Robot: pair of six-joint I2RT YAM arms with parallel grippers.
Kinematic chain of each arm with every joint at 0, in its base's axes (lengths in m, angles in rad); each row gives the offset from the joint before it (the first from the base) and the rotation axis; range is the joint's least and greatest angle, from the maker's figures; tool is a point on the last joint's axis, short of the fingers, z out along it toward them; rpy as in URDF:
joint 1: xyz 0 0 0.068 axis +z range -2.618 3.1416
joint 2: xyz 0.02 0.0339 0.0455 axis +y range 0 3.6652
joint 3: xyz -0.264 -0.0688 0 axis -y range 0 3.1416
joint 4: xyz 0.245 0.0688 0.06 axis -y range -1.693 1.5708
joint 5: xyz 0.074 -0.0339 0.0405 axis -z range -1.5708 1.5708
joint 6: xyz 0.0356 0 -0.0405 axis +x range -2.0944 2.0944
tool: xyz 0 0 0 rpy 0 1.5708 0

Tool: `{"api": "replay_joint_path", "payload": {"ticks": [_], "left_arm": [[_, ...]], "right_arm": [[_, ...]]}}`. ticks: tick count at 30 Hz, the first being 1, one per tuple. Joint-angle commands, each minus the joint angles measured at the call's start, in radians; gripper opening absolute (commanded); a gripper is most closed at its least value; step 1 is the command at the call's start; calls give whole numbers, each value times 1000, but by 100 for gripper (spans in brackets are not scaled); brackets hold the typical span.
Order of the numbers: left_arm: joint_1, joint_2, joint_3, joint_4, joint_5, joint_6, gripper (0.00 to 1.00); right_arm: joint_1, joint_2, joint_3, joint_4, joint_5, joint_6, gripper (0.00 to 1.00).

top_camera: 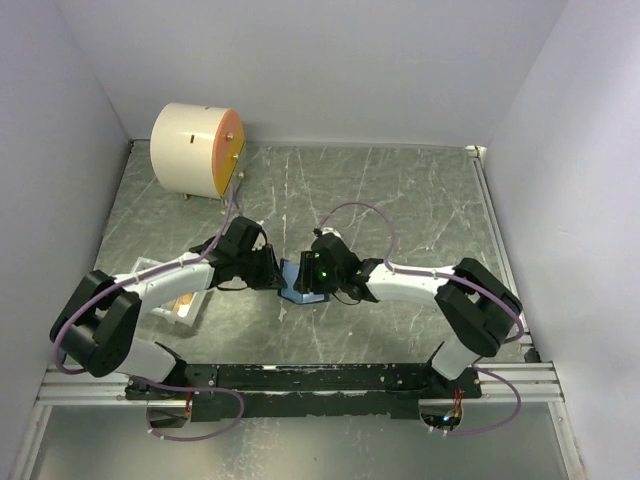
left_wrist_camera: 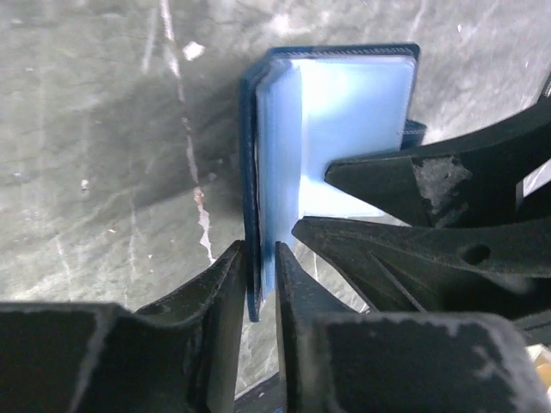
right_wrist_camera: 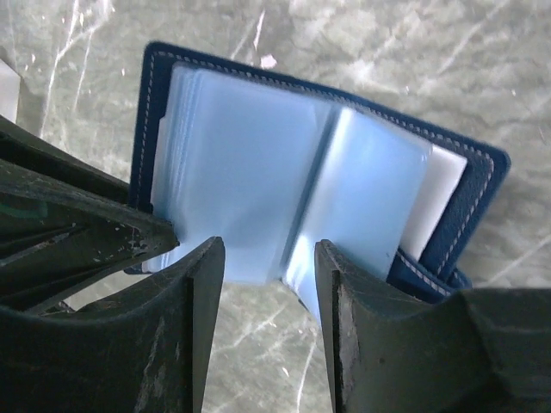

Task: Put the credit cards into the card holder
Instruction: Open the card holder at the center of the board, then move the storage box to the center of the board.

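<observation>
Card holder (top_camera: 303, 280): found open at bench (top_camera: 420, 200) centre, between arms. Left fingers (left_wrist_camera: 219, 301): pinched onto cover edge. Right fingers (right_wrist_camera: 194, 310): spread astride blue pockets. Needed: cover pinned firm, one pocket mouth parted.

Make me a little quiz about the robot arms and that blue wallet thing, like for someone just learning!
1. True or false: the dark navy folding card holder lies shut.
2. Whose jaws stand wider apart? A) left gripper B) right gripper
3. Fill in: the big cream cylinder with an orange face stands at the grey marbled table's far ____ corner.
Key: 1 false, it is open with its clear pockets showing; 2 B; 3 left.
</observation>
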Motion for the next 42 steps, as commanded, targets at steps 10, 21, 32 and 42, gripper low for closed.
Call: {"api": "replay_joint_path", "payload": {"ticks": [10,21,32,42], "left_arm": [[65,-84,90,-205,-184,16,100],[258,-292,202,-591,-337,56,98],[346,-297,405,-800,-593,371,97],[367,-198,376,-778,-698,229,97]], "right_arm": [[-1,141,181,-138,66,-45,50],[0,209,205,-195,106,-84,50],[-2,234,180,-138,66,-129,49],[-13,253,161,-94,-17,-173,49]]}}
